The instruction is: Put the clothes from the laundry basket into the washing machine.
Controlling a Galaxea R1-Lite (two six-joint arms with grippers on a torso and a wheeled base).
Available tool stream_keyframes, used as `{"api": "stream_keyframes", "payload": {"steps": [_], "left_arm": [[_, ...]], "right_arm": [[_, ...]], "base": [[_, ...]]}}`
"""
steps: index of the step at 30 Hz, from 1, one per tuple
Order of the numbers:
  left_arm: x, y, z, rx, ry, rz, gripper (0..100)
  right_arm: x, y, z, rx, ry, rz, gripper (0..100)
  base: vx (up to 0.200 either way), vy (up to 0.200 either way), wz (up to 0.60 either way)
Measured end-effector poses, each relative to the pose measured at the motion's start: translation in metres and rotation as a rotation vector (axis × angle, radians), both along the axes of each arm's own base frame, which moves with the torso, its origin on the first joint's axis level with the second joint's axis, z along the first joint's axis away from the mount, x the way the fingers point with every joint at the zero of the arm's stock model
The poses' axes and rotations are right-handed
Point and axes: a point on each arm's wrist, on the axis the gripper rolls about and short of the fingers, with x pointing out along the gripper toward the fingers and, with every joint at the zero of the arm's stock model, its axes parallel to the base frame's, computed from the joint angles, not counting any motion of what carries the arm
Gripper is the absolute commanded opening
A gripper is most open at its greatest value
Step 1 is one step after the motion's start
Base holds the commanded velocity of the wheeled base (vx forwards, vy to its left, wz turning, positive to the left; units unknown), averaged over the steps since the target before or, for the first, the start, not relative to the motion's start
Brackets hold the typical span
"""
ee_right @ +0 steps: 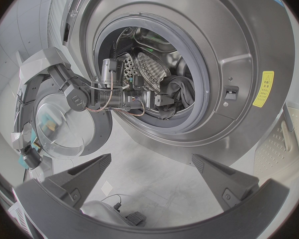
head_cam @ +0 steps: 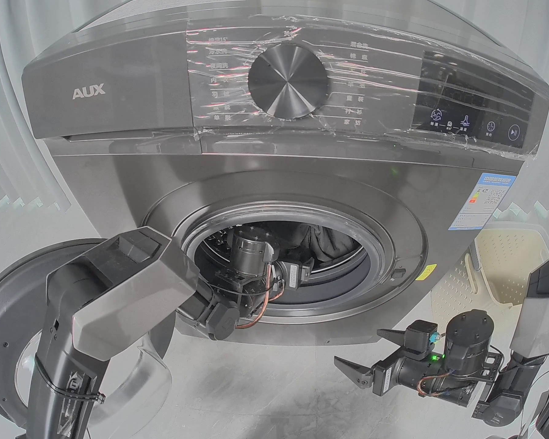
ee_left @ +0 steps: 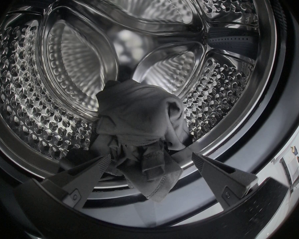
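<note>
One dark garment (ee_left: 136, 117) at the lip of the drum (ee_left: 23, 100), our left claw (ee_left: 151, 156) spread around it: drop done, we judge. Next: withdraw; spread right claw (head_cam: 360, 346) to laundry basket (head_cam: 512, 263)

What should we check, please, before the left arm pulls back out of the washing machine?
1. Left claw open, not gripping the crumpled dark grey garment: ok.
2. Garment fully inside the shiny perforated steel drum: not ok; a fold seems to lie over the front lip.
3. Round grey glass-windowed door swung open, beside the arm's path: ok.
4. Right claw open and empty, low in front of the machine: ok.
5. Clothes left in the cream perforated plastic laundry basket: cannot tell.
</note>
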Motion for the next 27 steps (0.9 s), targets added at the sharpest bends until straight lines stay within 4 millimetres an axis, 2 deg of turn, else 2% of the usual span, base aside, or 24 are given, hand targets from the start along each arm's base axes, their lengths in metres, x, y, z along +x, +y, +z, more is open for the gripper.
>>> {"api": "stream_keyframes", "payload": {"steps": [11,12,21,24,27], "left_arm": [[0.012,-0.007,-0.020,-0.009,-0.027,-0.006,100],[0.014,-0.007,-0.022,-0.008,-0.026,-0.005,0],[0.023,-0.009,-0.035,-0.007,-0.030,0.006,0],[0.027,-0.009,-0.032,-0.017,-0.045,0.020,0],[0.037,-0.009,-0.021,-0.044,-0.087,0.044,0]], "right_arm": [[0.000,0.000,0.000,0.000,0.000,0.001,100],[0.000,0.000,0.000,-0.001,0.001,0.001,100],[0.000,0.000,0.001,0.001,-0.003,-0.001,100],[0.000,0.000,0.001,0.003,-0.004,-0.001,100],[0.000,0.000,0.001,0.003,-0.005,-0.001,100]], "base": [[0.000,0.000,0.00],[0.000,0.000,0.00],[0.000,0.000,0.00],[0.000,0.000,0.00],[0.000,0.000,0.00]]}}
